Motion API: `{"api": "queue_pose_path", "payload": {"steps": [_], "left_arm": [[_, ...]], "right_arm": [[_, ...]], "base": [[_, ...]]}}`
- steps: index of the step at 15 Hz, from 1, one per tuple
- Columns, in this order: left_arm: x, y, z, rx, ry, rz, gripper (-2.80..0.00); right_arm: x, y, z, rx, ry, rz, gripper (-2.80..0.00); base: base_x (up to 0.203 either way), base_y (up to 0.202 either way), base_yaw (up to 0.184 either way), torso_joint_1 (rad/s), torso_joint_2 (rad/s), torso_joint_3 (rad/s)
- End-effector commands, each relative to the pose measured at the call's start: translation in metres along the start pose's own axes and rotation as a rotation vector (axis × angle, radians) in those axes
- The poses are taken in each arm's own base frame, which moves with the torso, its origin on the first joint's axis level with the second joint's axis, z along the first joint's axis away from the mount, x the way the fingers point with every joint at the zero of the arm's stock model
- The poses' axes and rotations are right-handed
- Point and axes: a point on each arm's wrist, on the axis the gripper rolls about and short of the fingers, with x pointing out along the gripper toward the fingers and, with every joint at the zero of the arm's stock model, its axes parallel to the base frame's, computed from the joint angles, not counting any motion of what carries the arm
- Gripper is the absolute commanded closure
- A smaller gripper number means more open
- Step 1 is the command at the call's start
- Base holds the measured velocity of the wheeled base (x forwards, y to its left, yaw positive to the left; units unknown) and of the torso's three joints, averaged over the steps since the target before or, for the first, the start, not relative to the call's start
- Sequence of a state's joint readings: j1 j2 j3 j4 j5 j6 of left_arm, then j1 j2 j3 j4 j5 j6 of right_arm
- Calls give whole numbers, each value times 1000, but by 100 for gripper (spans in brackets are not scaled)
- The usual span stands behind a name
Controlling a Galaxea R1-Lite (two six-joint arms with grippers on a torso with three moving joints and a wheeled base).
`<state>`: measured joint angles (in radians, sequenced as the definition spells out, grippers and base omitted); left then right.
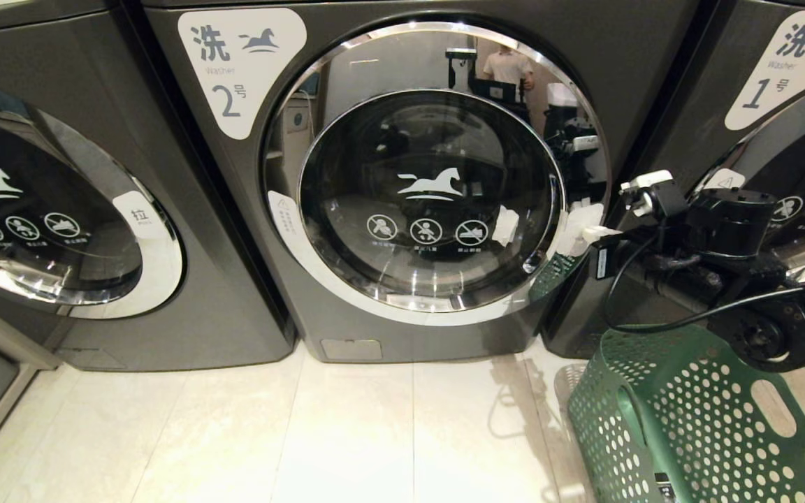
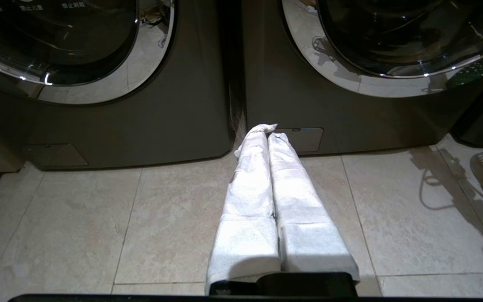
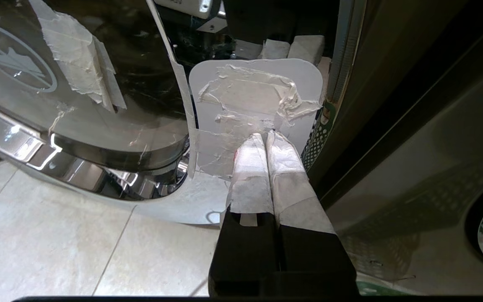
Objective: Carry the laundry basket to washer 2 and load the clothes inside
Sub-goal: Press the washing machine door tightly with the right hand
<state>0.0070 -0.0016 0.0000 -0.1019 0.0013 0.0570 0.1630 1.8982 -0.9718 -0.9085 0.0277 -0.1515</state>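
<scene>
**Green basket parked, right gripper at the door of washer 2**

Green plastic fills the lower right of my head view: the laundry basket (image 1: 696, 426) stands on the pale tiled floor (image 1: 346, 433), just in front of the gap between washer 2 (image 1: 346, 335) and the washer labelled 1 (image 1: 780, 70) to its right. From here I see only its perforated wall and one cut-out handle; I cannot tell what lies inside it.

Washer 2 sits dead centre before me, its round chrome-ringed door (image 1: 430, 195) slightly ajar, the white horse label with the "2" at its upper left. A white tab (image 3: 258, 96) covered in crumpled clear tape sits on the right edge of the door ring.

My right gripper (image 3: 264, 140) is up at that edge. Its cloth-wrapped fingers (image 3: 250, 167) are pressed together with nothing between them, and their tips rest against the lower part of the taped tab.

My left gripper (image 2: 268, 134) hangs well above the tiles, pointing at the seam between washer 2 and the unnumbered machine (image 1: 95, 209) on its left. Its white-wrapped fingers are likewise closed on nothing.
</scene>
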Motion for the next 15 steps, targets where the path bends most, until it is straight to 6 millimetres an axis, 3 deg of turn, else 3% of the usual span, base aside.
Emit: {"api": "queue_pose_path", "payload": {"steps": [1, 7, 11, 15], "left_arm": [[2, -1, -11, -6, 41, 0, 0], [2, -1, -11, -6, 41, 1, 0], [2, -1, -11, -6, 41, 1, 0], [2, -1, -11, -5, 41, 0, 0]], "right_arm": [[18, 0, -7, -1, -10, -9, 0], [70, 0, -25, -7, -111, -33, 0], [102, -9, -24, -11, -191, -92, 0], [115, -18, -22, -14, -231, -122, 0]], "base": [[0, 0, 0, 0, 0, 0], [0, 0, 0, 0, 0, 0], [0, 0, 0, 0, 0, 0], [-13, 0, -1, -2, -1, 2]]}}
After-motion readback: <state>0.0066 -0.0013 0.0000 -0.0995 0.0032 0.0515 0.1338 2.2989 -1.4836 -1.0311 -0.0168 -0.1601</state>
